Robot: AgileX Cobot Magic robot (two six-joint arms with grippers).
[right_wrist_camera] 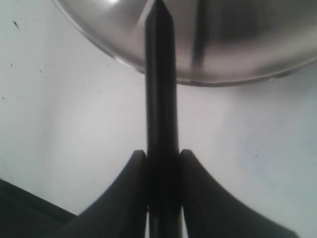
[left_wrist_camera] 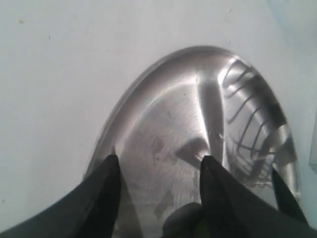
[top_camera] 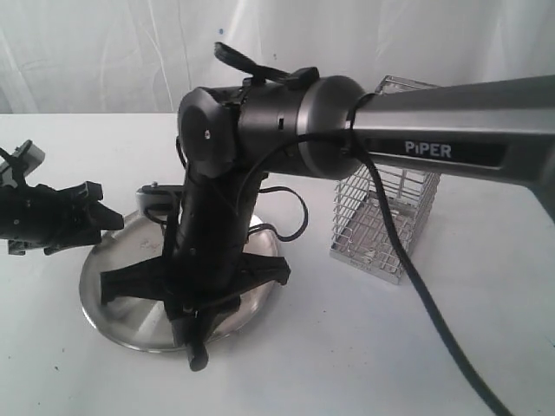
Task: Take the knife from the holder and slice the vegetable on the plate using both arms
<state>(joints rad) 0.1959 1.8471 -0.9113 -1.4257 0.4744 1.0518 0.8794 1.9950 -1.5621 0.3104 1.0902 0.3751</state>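
Note:
The steel plate (top_camera: 121,295) lies on the white table, left of the wire holder (top_camera: 381,225). My right gripper (top_camera: 196,334) reaches across and points down over the plate's front rim. In the right wrist view this gripper (right_wrist_camera: 162,153) is shut on the knife (right_wrist_camera: 159,74), whose dark point lies over the plate's edge (right_wrist_camera: 233,39). My left gripper (top_camera: 102,208) hovers at the plate's left rim. Its fingers (left_wrist_camera: 111,171) stand open over the plate (left_wrist_camera: 163,124). A dark rounded shape with a trace of green sits low between them; I cannot tell if it is the vegetable.
The grey PIPER link (top_camera: 434,130) and its black cable (top_camera: 416,286) cross in front of the holder. White table surrounds the plate, with a white curtain behind. The holder's bars are mirrored in the plate (left_wrist_camera: 247,129).

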